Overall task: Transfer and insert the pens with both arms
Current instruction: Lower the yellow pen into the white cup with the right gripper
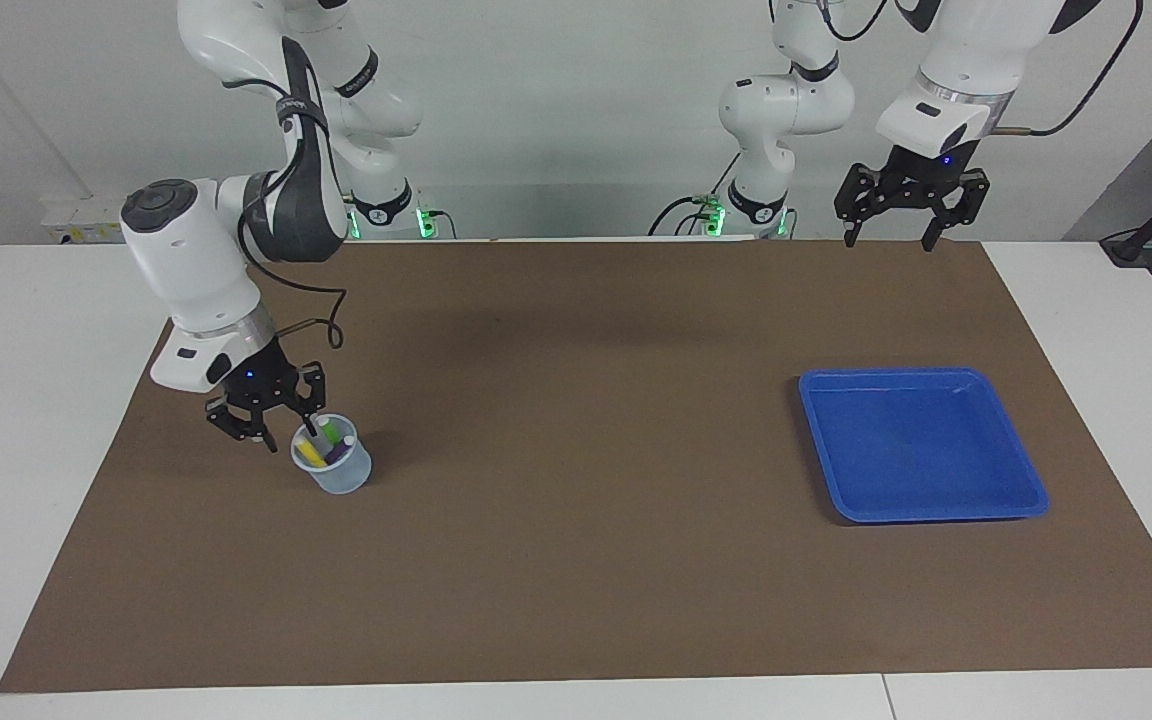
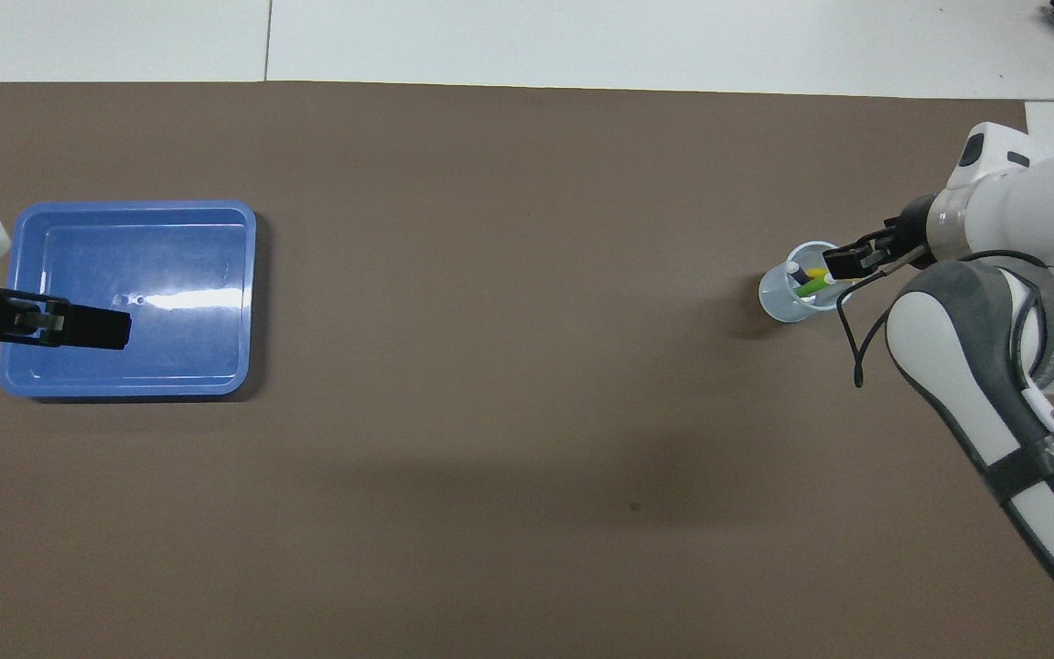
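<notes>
The right gripper [image 1: 286,437], fingers spread and empty, hangs at the rim of the small translucent plastic cup [image 1: 338,473], at its ten o'clock in the facing view. The thin yellow, green and purple marker pens [image 1: 326,447] lean inside. The left gripper [image 1: 887,241], open, waits high above the blue tray's end of the mat.

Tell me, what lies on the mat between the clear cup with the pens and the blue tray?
Nothing. Between the cup and the blue tray only bare brown mat shows, in both the facing and overhead views.

Yellow pen [image 1: 310,455], green pen [image 1: 332,434], purple pen [image 1: 340,452] leaning in clear cup [image 1: 341,478]
</notes>
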Motion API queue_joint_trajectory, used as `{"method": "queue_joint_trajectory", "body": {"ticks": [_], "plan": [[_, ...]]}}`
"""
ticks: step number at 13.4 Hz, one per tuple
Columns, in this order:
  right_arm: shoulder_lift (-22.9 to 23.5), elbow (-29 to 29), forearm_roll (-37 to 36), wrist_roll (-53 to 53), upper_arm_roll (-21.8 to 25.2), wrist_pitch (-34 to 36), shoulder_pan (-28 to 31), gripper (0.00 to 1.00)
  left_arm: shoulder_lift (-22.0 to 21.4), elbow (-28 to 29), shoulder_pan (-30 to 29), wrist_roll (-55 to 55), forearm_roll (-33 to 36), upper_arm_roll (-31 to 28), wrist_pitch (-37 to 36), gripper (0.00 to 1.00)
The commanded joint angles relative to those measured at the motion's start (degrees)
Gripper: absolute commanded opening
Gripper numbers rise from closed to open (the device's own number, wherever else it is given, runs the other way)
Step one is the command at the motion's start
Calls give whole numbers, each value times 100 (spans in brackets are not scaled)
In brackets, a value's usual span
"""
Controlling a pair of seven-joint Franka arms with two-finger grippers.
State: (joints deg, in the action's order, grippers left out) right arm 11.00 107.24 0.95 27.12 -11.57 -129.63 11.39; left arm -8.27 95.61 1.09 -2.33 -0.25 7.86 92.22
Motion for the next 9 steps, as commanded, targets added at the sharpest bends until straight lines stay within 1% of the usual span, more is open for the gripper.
{"method": "queue_joint_trajectory", "body": {"ticks": [1,2,3,5,7,9], "plan": [[-63,26,37,-93,-73,86,92,100,517,-883,-48,57,-115,-22,-632,100],[-89,-10,37,-93,-82,156,92,100,728,-1104,-48,57,-107,-30,-826,100],[-107,-114,46,-101,-82,305,92,100,843,-1315,-48,66,-72,-31,-941,100],[-125,-421,238,-128,-73,761,83,100,1116,-1675,31,66,147,4,-1196,100],[-229,-642,248,-320,-73,1131,48,100,1082,-1642,23,57,104,13,-1049,100],[-449,-695,248,-662,-91,1448,-5,100,1020,-1484,31,66,104,5,-916,100]]}}
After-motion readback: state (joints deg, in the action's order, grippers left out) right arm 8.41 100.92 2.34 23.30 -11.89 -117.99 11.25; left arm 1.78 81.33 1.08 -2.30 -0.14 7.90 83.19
